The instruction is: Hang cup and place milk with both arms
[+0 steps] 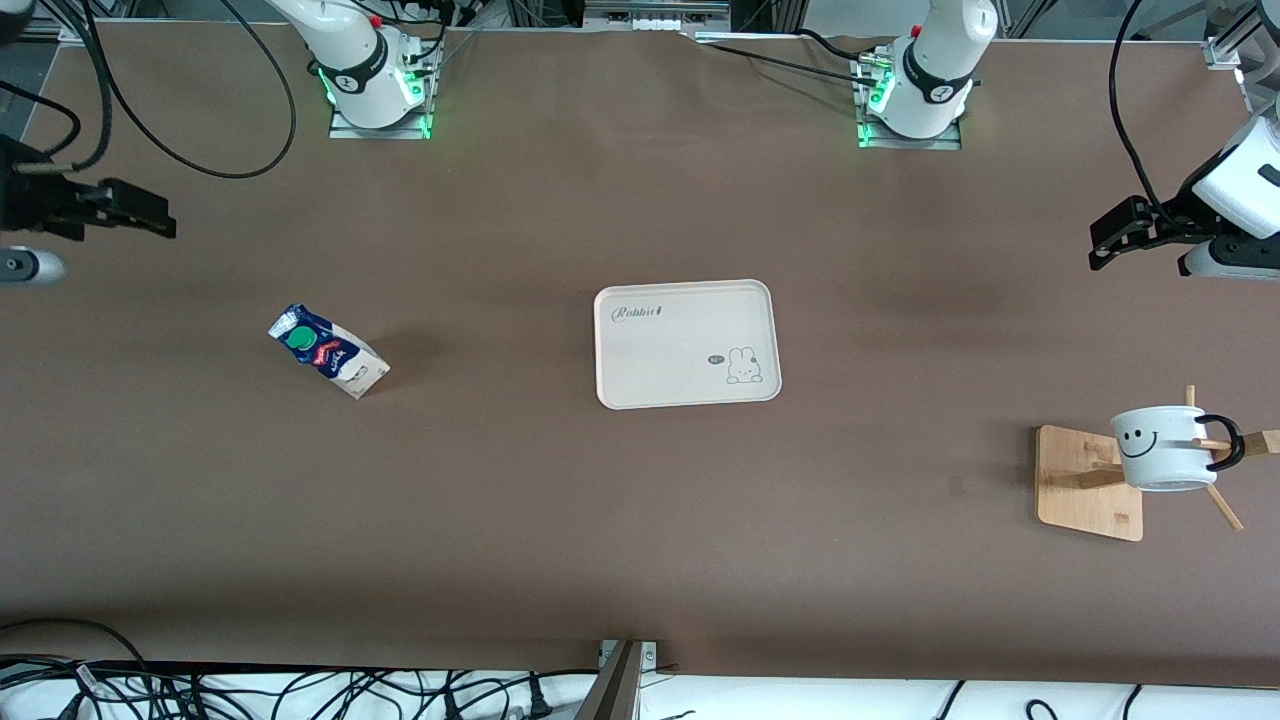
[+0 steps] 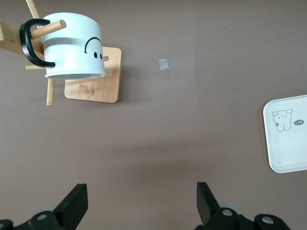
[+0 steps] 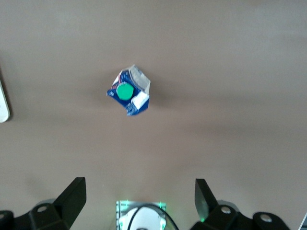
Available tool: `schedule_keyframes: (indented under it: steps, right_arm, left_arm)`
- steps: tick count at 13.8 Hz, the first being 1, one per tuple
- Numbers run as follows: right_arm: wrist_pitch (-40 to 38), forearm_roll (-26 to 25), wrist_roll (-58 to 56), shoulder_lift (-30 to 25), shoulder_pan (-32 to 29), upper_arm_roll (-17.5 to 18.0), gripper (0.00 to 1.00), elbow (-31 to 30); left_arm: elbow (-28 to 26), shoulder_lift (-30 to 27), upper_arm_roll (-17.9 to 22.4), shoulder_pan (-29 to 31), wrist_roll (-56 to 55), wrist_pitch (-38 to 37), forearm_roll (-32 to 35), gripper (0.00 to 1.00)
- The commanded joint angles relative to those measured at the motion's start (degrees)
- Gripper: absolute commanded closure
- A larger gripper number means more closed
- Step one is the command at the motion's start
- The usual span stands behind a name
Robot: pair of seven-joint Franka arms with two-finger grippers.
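The white smiley cup [image 1: 1160,447] hangs by its black handle [image 1: 1228,442] on a peg of the wooden rack [image 1: 1090,483] at the left arm's end of the table; it also shows in the left wrist view [image 2: 72,46]. The milk carton [image 1: 328,351] stands upright on the table toward the right arm's end, green cap up, also in the right wrist view [image 3: 128,91]. My left gripper [image 1: 1100,245] is open and empty, up in the air near the rack's end. My right gripper [image 1: 150,215] is open and empty, high at the other end.
A white tray [image 1: 686,343] with a rabbit drawing lies flat mid-table, empty; its edge shows in the left wrist view [image 2: 288,134]. A small pale mark [image 2: 164,64] lies on the brown tabletop beside the rack. Both arm bases stand along the table's robot edge.
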Motion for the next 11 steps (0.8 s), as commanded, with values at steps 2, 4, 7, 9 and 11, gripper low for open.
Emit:
schedule_keyframes:
  steps: [2, 4, 7, 9, 11]
  right_arm:
    - [5.08, -0.62, -0.03, -2.77, -0.56, -0.89, 0.0, -5.35]
    - [7.45, -0.62, 0.32, -4.0, -0.47, -0.8, 0.0, -8.06]
    - [8.26, -0.71, 0.24, -4.28, -0.47, -0.63, 0.0, -8.7]
    - [7.46, -0.71, 0.24, -4.1, -0.29, -0.54, 0.0, -7.81]
    - [7.46, -1.06, 0.06, -4.1, -0.29, -0.36, 0.0, -7.81]
  left_arm:
    - [-0.01, -0.56, 0.54, -0.31, 1.29, -0.59, -1.11, 0.0]
    - [0.08, -0.3, 0.45, -0.31, 1.29, -0.59, -1.11, 0.0]
    - [0.17, -0.3, 0.45, -0.31, 1.2, -0.59, -1.11, 0.0]
    - [0.17, -0.3, 0.45, -0.31, 1.2, -0.59, -1.11, 0.0]
    - [0.17, -0.3, 0.45, -0.31, 1.2, -0.59, -1.11, 0.0]
